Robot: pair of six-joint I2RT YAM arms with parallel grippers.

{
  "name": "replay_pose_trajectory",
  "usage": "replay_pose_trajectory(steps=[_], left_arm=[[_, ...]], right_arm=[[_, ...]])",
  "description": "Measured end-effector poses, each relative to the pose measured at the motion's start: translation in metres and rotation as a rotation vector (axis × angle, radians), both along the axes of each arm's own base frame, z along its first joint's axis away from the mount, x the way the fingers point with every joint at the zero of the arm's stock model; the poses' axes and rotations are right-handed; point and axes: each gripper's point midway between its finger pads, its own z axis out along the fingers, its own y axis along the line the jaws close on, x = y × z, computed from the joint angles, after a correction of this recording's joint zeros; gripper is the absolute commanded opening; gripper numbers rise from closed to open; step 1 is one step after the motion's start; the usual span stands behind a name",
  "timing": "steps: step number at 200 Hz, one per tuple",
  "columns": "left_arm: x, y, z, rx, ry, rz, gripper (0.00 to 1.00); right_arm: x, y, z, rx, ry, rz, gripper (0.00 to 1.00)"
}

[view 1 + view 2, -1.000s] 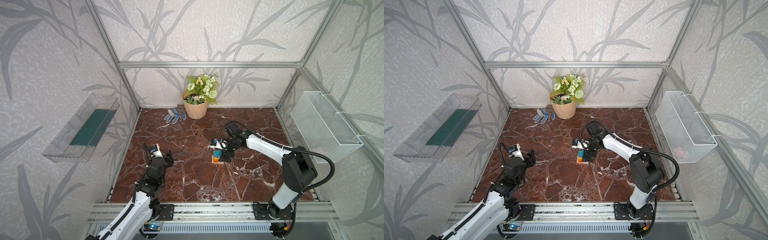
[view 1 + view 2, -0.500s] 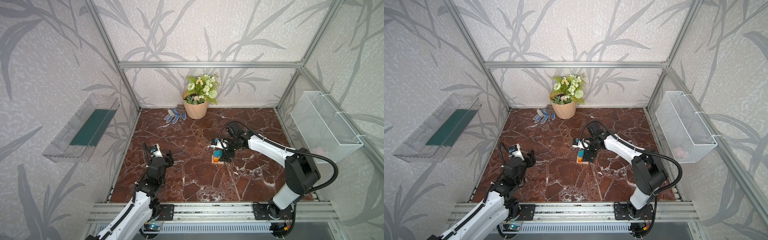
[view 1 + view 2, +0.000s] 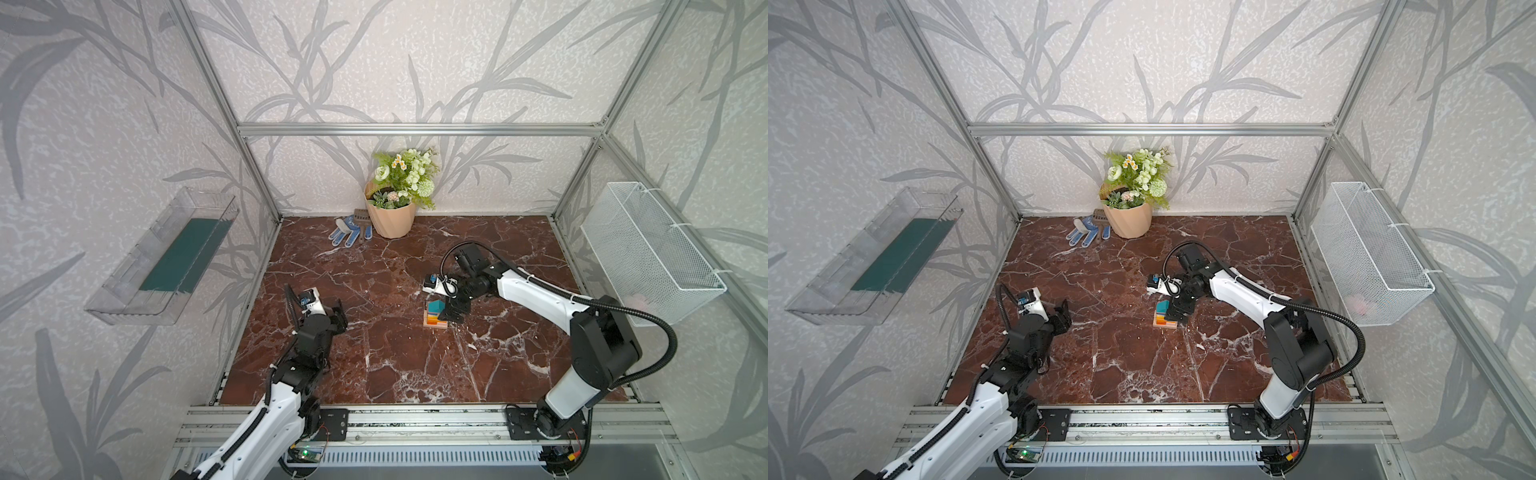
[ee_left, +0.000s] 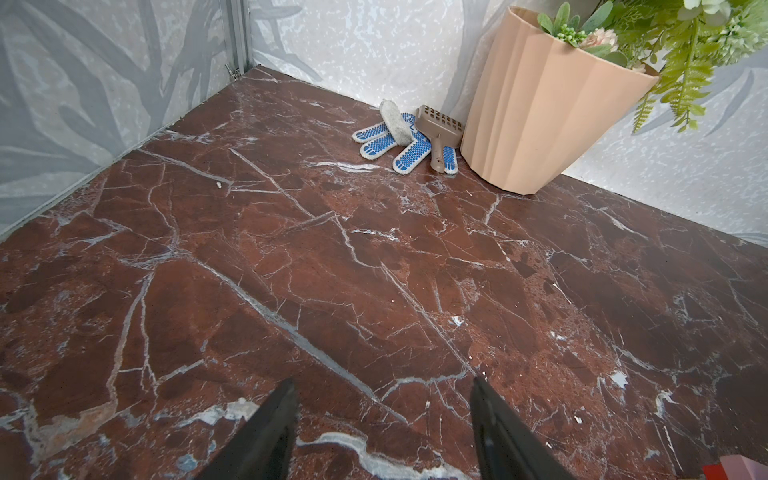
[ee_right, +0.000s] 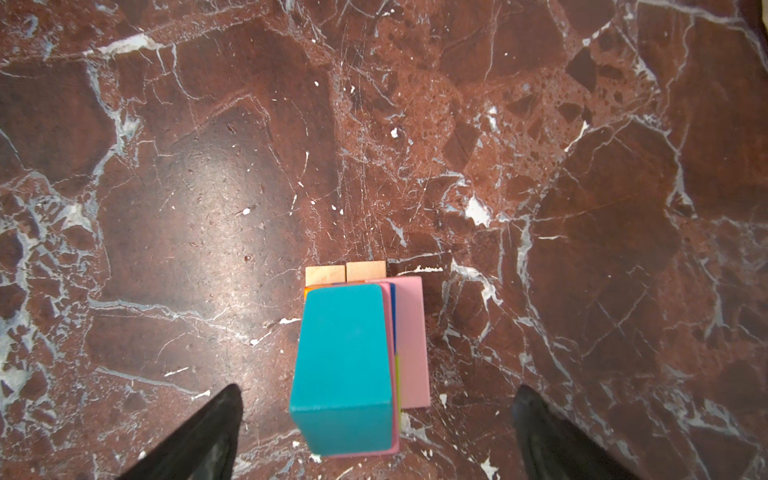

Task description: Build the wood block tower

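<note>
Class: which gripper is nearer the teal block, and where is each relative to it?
Right. The right gripper is above the teal block, jaws open astride it; the left gripper sits well off to its left.

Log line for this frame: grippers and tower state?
left gripper: open, empty | right gripper: open over tower, not touching teal top piece | tower: upright, teal top piece seated

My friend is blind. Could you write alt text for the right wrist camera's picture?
Looking straight down on a small wood block tower capped by a teal block, with a pink block and tan blocks showing beneath it. Two black fingers stand wide apart on either side of it, touching nothing, over a red-brown marble floor.
</note>
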Motion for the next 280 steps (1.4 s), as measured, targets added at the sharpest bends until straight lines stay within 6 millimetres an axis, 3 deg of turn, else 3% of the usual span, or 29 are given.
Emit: replay_pose_trajectory(steps=[109,280], left_arm=[[0.000,0.000,0.000,0.000,0.000,0.000,0.66],[0.000,0.000,0.000,0.000,0.000,0.000,0.66]], right_arm=[[0.011,-0.001,-0.014,-0.027,0.019,-0.042,0.99],[0.024,-0.003,-0.020,-0.038,0.019,-0.089,0.99]])
